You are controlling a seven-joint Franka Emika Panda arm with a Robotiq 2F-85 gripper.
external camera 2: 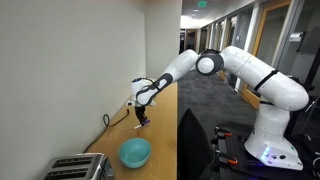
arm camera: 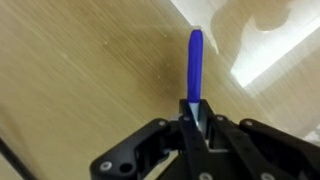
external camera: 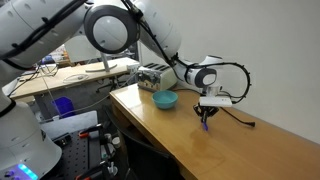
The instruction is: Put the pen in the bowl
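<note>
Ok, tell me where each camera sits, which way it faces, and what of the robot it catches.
Exterior view: beside the table, looking along it toward the toaster; arm and pincer show.
Exterior view: behind the toaster, looking down the table toward a corridor; whole arm shows.
Wrist view: above the pincer, looking at the pen over wood.
Both exterior views share the bowl, toaster and pincer.

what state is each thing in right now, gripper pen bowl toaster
gripper: shut on the pen
pen: held roughly level over the table, not in the bowl
bowl: upright on the table, empty
toaster: upright on the table, near the bowl
</note>
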